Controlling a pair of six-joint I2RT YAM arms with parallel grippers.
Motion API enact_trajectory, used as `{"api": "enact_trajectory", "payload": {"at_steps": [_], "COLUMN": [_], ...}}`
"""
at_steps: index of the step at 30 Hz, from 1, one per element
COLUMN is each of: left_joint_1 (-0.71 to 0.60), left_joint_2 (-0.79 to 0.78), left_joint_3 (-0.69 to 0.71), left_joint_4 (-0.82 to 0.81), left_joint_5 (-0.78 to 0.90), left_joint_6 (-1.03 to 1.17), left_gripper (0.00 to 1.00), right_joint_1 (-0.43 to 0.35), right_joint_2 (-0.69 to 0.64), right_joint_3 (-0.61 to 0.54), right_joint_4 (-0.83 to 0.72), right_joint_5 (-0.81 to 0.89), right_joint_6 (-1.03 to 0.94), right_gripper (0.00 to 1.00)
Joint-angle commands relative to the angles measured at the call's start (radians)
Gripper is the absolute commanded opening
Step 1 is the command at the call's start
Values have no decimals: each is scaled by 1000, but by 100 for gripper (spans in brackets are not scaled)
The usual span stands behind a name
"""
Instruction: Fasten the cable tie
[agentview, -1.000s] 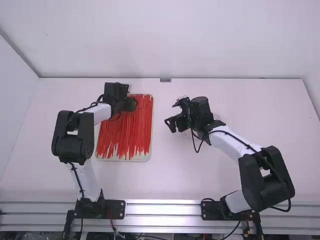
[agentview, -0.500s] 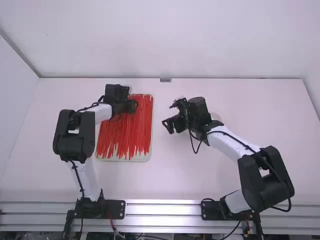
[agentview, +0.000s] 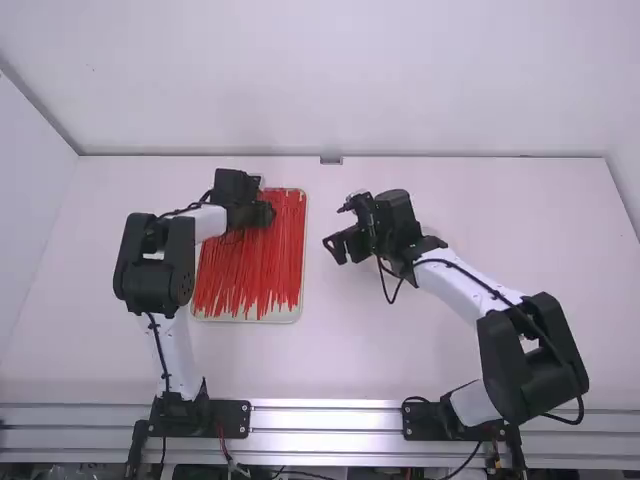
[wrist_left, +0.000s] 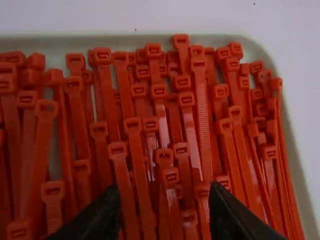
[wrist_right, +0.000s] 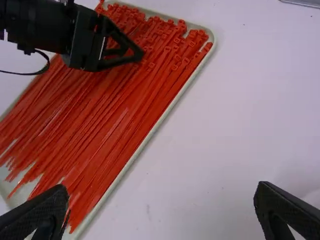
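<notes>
The ties (agentview: 255, 265) (wrist_left: 160, 100) are lying in the tray (agentview: 250, 318) on the table (agentview: 450, 200), their long axis running from the near side to the far side, heads at the far end. The left gripper (agentview: 252, 210) (wrist_left: 165, 195) is hanging low over those heads. Its fingers (wrist_left: 100, 215) are spread across several ties, crosswise to their length, so this arm is far nearer. The right gripper (agentview: 340, 240) (wrist_right: 160, 215) is hovering over bare table just beside the tray, fingers spread wide and holding nothing. Since a second ago it has hardly been moving, and the left gripper has barely been shifting.
</notes>
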Motion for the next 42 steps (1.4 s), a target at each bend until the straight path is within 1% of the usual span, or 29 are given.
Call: {"api": "enact_trajectory", "payload": {"at_steps": [1,8,10,14,19,27,39,42], "left_joint_1": [-10,-10,-19,-40,-66,-73,-71,-73], "left_joint_2": [8,8,8,8,8,8,30,39], "left_joint_3": [37,78,86,84,84,77,77,76], "left_joint_4": [-18,-58,-77,-83,-79,-82,-49,-45], "left_joint_5": [-12,-11,-14,-57,-118,-223,-220,-220], "left_joint_6": [-6,-6,-2,1,1,-5,1,1], "left_gripper": [47,45,43,34,34,34,32,29], "right_joint_1": [3,5,5,5,5,5,5,5], "right_joint_2": [6,6,6,6,6,6,6,6], "right_joint_3": [31,30,30,30,30,30,30,30], "right_joint_4": [0,-2,-5,-6,-8,-9,-8,-8], "right_joint_5": [-6,-4,-2,-2,-2,-2,-2,-2], "right_joint_6": [-1,-1,-2,-1,0,-1,-1,-2], "right_gripper": [99,99,99,99,99,99,99,99]}}
